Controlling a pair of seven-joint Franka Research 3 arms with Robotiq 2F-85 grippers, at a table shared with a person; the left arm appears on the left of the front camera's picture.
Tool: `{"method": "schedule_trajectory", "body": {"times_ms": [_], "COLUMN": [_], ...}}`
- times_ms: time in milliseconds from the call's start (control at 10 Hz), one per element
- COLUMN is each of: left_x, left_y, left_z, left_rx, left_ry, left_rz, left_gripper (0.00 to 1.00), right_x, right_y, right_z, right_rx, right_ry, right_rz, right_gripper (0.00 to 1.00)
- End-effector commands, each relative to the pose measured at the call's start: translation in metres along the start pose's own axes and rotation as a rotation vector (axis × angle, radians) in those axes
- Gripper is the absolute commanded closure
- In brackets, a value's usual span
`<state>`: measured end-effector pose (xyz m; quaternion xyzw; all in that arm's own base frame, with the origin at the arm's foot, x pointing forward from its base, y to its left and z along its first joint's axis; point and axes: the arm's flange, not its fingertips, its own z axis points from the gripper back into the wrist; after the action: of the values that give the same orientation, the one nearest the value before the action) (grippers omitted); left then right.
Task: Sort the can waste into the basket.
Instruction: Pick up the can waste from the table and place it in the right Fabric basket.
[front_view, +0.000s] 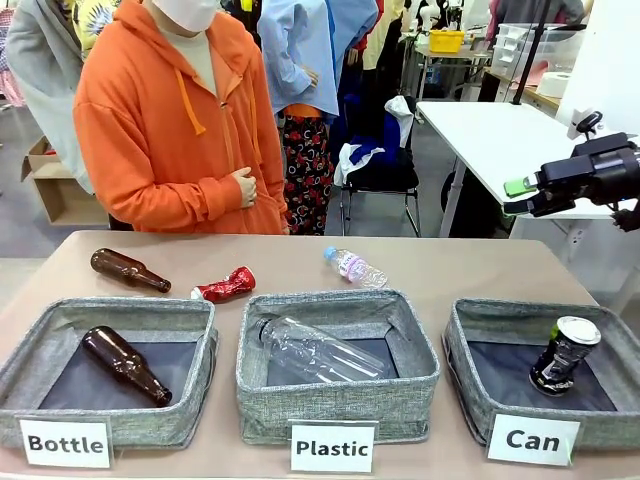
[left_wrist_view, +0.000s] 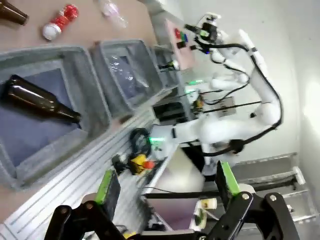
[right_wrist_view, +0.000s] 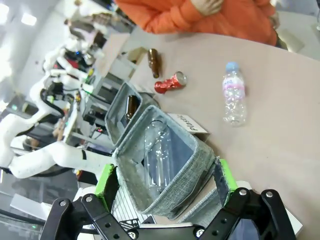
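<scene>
The dark can (front_view: 565, 355) with a silver top stands tilted inside the grey basket (front_view: 470, 340) carded "Can" at the front right. The crushed red can (front_view: 225, 287) lies on the table behind the left and middle bins; it is also in the left wrist view (left_wrist_view: 60, 21) and the right wrist view (right_wrist_view: 170, 83). My right gripper (front_view: 517, 197) hangs high off the table's right side, well above that basket. It is open and empty (right_wrist_view: 166, 175). My left gripper (left_wrist_view: 167, 177) is open with nothing between its fingers, back from the table's front edge.
A "Bottle" bin (front_view: 60, 315) holds a brown bottle, and a "Plastic" bin (front_view: 330, 300) holds a clear bottle. Another brown bottle (front_view: 128, 269) and a small plastic bottle (front_view: 355, 267) lie on the table. A person in an orange hoodie (front_view: 170, 120) stands at the far side.
</scene>
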<state>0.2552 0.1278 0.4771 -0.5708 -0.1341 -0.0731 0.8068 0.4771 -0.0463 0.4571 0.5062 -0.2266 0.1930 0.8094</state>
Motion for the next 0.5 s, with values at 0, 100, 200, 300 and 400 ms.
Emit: {"method": "schedule_trajectory", "body": {"times_ms": [0,100,200,300,400], "left_x": [0.0058,0.0058,0.0058,0.0058,0.0058], "left_y": [-0.0071,-0.0071,-0.0071,-0.0071,-0.0071], "left_z": [0.0072,0.0072,0.0072,0.0072,0.0072], "left_rx": [-0.055,-0.055,-0.055,-0.055,-0.055], "left_ry": [-0.003,-0.003,-0.003,-0.003,-0.003], "left_rz": [0.05,0.05,0.05,0.05,0.05], "left_gripper": [0.0,0.0,0.0,0.0,0.0], "right_x": [-0.0004,-0.0004,-0.0004,-0.0004,-0.0004], "right_y": [0.0006,0.0006,0.0006,0.0006,0.0006], "right_z": [0.0018,0.0018,0.0018,0.0018,0.0018], "right_rx": [0.005,0.005,0.005,0.005,0.005], "right_ry": [0.006,0.006,0.006,0.006,0.006], "right_rz": [0.019,0.019,0.019,0.019,0.019], "right_gripper": [0.0,0.0,0.0,0.0,0.0]}}
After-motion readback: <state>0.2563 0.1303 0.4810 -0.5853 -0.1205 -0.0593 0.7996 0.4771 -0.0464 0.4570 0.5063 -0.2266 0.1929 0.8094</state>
